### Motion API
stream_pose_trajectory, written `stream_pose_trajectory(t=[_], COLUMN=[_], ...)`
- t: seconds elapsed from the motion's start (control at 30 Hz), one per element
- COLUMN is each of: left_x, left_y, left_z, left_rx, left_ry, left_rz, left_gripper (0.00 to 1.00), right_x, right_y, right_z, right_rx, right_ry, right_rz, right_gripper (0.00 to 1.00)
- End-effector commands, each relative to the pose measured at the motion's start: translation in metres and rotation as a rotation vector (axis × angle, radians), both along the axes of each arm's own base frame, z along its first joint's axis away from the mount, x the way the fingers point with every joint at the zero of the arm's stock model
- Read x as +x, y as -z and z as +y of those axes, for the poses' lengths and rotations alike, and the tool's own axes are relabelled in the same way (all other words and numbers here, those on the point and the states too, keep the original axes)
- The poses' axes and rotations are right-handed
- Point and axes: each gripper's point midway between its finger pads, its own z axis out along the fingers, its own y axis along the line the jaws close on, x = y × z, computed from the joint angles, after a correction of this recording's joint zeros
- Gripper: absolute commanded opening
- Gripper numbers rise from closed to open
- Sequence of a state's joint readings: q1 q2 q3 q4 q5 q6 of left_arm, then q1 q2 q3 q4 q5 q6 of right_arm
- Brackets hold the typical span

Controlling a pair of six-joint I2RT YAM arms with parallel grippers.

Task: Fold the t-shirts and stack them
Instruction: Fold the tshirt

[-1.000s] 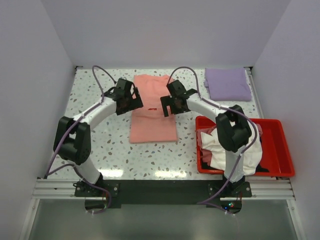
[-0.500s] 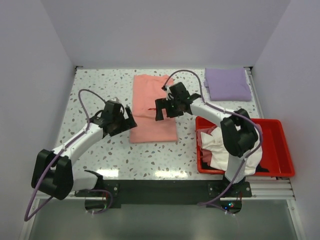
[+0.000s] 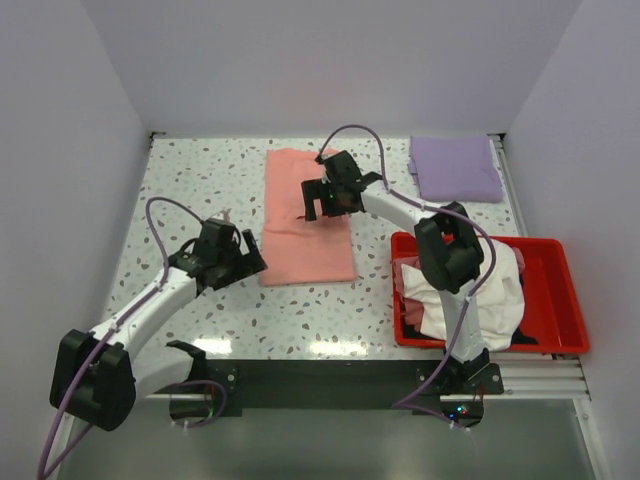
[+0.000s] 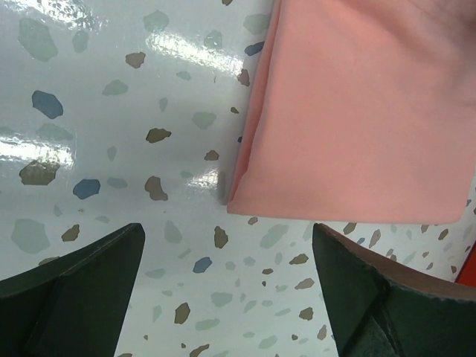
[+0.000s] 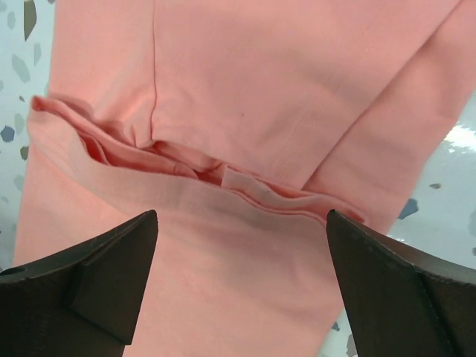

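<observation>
1. The left gripper (image 3: 240,258) stood just left of the pink shirt's (image 3: 300,245) near-left corner. Its jaws were wide apart and held nothing. The left wrist view showed that corner lying flat on the table (image 3: 190,190), between the two fingers and a little beyond them.
2. The pink shirt lay in the middle as a long narrow strip, sides turned in and edges fairly straight. The near hem was square.
3. The right gripper (image 3: 322,200) hung over the pink shirt's far half, jaws spread and empty. Its wrist view showed a bunched crosswise ridge of cloth between the fingers.
4. A lavender shirt (image 3: 456,168), already folded, lay well to the right of the pink shirt, at the far side.
5. A red bin (image 3: 555,300), near and right of the pink shirt, held a crumpled white shirt (image 3: 425,290).
6. Judgement: the pink shirt was part-folded, with the end-over-end fold yet to be done.
7. Judgement: the next move called for both grippers to pinch one end's corners together and lift evenly. That end would then be laid over the other, before carrying the shirt to the lavender one.
</observation>
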State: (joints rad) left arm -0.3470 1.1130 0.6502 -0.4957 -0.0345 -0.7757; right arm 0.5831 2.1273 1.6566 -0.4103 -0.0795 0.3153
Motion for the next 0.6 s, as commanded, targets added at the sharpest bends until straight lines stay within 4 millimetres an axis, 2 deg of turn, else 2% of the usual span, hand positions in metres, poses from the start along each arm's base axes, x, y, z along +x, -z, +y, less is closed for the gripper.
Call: stream_pose_trajectory(t=[0.0, 0.03, 0.13, 0.17, 0.2, 0.23, 0.27, 0.33, 0.37, 0.4, 0.47, 0.53, 0.57], left_x=[0.004, 0.004, 0.007, 0.008, 0.009, 0.009, 0.008, 0.008, 0.007, 0.006, 0.005, 0.003, 0.001], left_y=[0.005, 0.007, 0.012, 0.014, 0.017, 0.019, 0.021, 0.027, 0.029, 0.032, 0.036, 0.043, 0.047], left_z=[0.001, 0.000, -0.006, -0.007, -0.012, -0.014, -0.016, -0.018, -0.021, -0.022, -0.022, -0.020, -0.022], left_rx=[-0.004, -0.007, -0.026, -0.029, -0.050, -0.055, -0.062, -0.068, -0.078, -0.081, -0.082, -0.072, -0.077], left_ry=[-0.023, -0.021, -0.002, 0.002, 0.017, 0.022, 0.030, 0.040, 0.048, 0.055, 0.057, 0.053, 0.058], left_rz=[-0.002, 0.001, 0.011, 0.012, 0.020, 0.023, 0.032, 0.043, 0.053, 0.060, 0.069, 0.083, 0.096], left_gripper=[1.00, 1.00, 0.97, 0.95, 0.91, 0.88, 0.79, 0.71, 0.63, 0.59, 0.55, 0.52, 0.49], right_x=[0.015, 0.014, 0.005, 0.001, -0.011, -0.014, -0.028, -0.039, -0.050, -0.056, -0.067, -0.073, -0.080], right_y=[-0.024, -0.034, -0.044, -0.067, -0.055, -0.061, -0.060, -0.061, -0.048, -0.056, -0.047, -0.051, -0.045], right_z=[-0.008, -0.010, -0.019, -0.021, -0.029, -0.031, -0.040, -0.046, -0.053, -0.056, -0.065, -0.069, -0.071], right_rx=[-0.043, -0.038, -0.038, -0.004, -0.016, 0.002, 0.010, 0.024, 0.010, 0.022, 0.010, 0.021, 0.023], right_ry=[0.022, 0.021, 0.038, 0.054, 0.059, 0.069, 0.085, 0.096, 0.106, 0.110, 0.127, 0.132, 0.133], right_rz=[-0.082, -0.094, -0.113, -0.145, -0.120, -0.138, -0.126, -0.126, -0.097, -0.109, -0.088, -0.095, -0.076], right_gripper=[0.99, 0.99, 0.99, 0.99, 0.99, 0.99, 0.99, 0.99, 0.99, 0.99, 0.99, 0.99, 0.99])
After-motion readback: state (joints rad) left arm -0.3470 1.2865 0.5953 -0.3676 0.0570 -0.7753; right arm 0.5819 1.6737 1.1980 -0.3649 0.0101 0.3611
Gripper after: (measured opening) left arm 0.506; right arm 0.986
